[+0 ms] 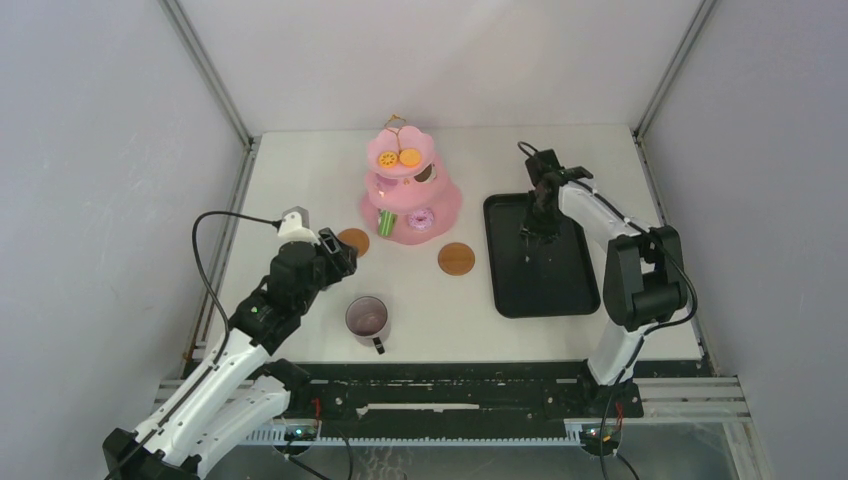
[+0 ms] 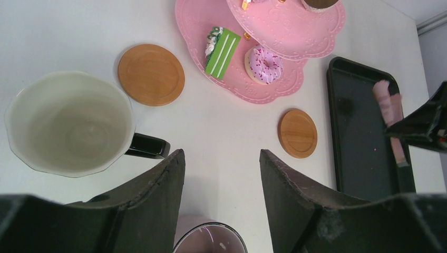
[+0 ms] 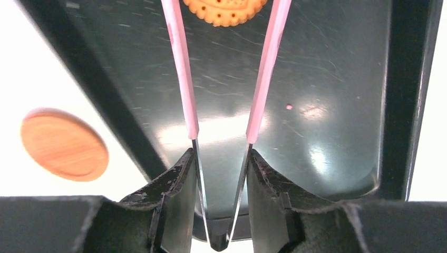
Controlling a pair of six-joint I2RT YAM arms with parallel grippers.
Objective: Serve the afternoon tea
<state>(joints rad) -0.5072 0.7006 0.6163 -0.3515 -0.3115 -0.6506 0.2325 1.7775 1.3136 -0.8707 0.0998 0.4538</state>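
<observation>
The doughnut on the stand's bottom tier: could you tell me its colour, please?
The doughnut has pink icing with purple sprinkles; clearest in the left wrist view.

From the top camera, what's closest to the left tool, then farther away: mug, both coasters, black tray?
1. Left coaster, right beside the left tool.
2. Mug, toward the front.
3. Right coaster, middle.
4. Black tray, far right.

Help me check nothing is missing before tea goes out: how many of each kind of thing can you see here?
Cake stand: 1
Mugs: 2
Coasters: 2
Toy pastries in view: 7, counting the biscuit in the tongs
Tray: 1
Tongs: 1
Total: 14
</observation>
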